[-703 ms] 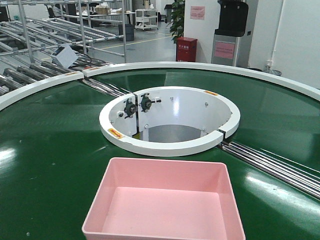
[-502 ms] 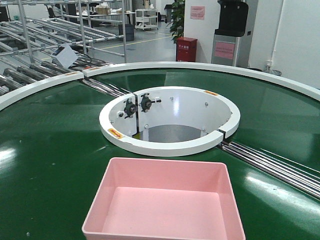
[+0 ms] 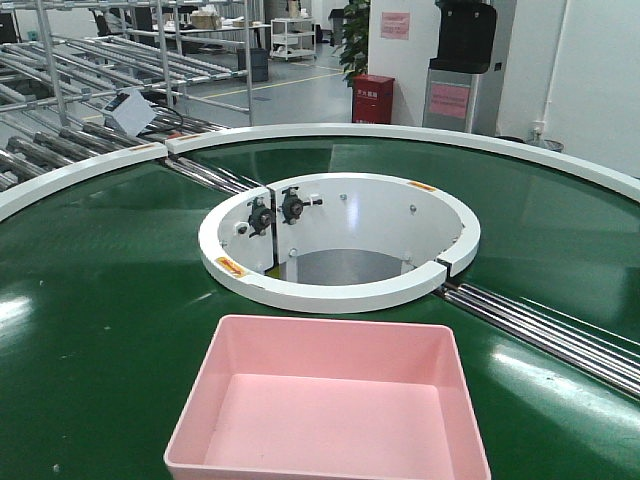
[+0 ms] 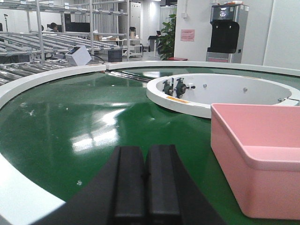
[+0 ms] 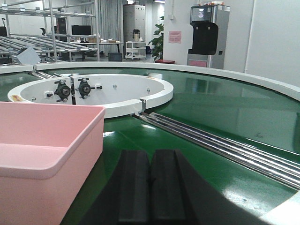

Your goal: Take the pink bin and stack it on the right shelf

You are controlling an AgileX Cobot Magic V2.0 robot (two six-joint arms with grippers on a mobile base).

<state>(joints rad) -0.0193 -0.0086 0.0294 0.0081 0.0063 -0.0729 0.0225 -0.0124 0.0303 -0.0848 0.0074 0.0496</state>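
Observation:
The pink bin (image 3: 330,405) sits empty on the green conveyor ring (image 3: 100,290), at the near middle of the front view. In the left wrist view the pink bin (image 4: 258,154) lies to the right of my left gripper (image 4: 145,161), which is shut and empty, low over the green belt. In the right wrist view the pink bin (image 5: 47,150) lies to the left of my right gripper (image 5: 150,164), also shut and empty. Neither gripper touches the bin. The right shelf is out of view.
A white inner ring (image 3: 340,240) with a round opening sits behind the bin. Steel rollers (image 3: 550,325) cross the belt at the right. A white outer rim (image 3: 400,135) bounds the belt. Roller racks (image 3: 60,80) stand at the far left.

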